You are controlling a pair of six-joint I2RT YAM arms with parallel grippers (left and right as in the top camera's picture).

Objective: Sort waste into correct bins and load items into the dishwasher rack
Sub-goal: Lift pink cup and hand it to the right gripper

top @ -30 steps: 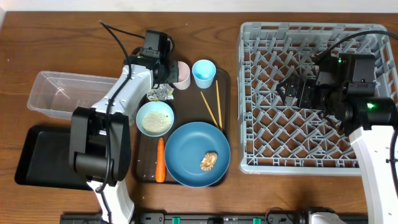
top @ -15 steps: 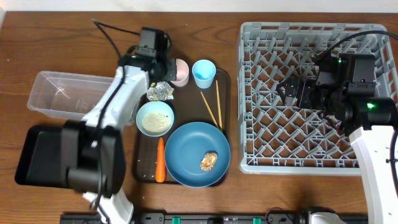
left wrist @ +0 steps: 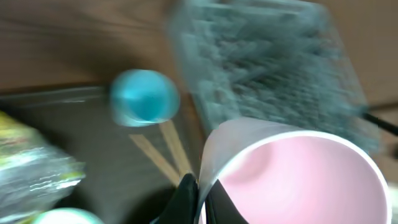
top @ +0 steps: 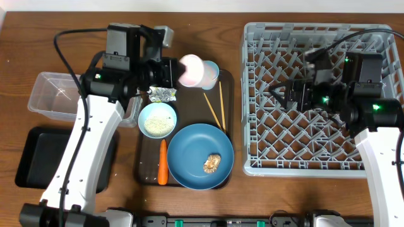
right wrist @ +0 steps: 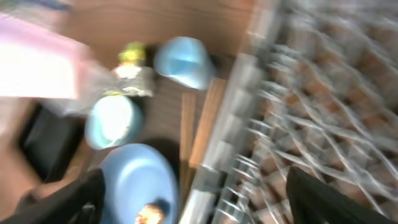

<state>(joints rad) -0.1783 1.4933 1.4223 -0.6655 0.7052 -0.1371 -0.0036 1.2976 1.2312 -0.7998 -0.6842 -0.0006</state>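
1. While the tub (top: 50,94) sits at the far left, the black tray (top: 28,167) lies just below it in the overhead view, partly under the left arm.
2. Left gripper (top: 178,71) is clamped on the rim of the pink cup (top: 193,70). In the wrist view one finger (left wrist: 186,194) presses against the cup wall. The cup is up off the brown tray (top: 146,173) and looks blurry.
3. On the brown tray's left side, back to front, are the wrapper (top: 162,94), the bowl (top: 157,120) with rice (top: 156,123) in it, then the carrot (top: 163,162).
4. Plate (top: 196,148) takes the tray's front right corner, with the scrap (top: 211,162) lying on it.
5. Blue cup (top: 213,72) stands at the tray's back, half hidden behind the pink one from above.
6. Chopsticks (top: 218,104) lie on the tray between the blue cup and the plate.
7. Rack (top: 265,157) fills the right side.
8. Right gripper (top: 283,94) hangs over the rack's left half, fingers spread apart, nothing between them.
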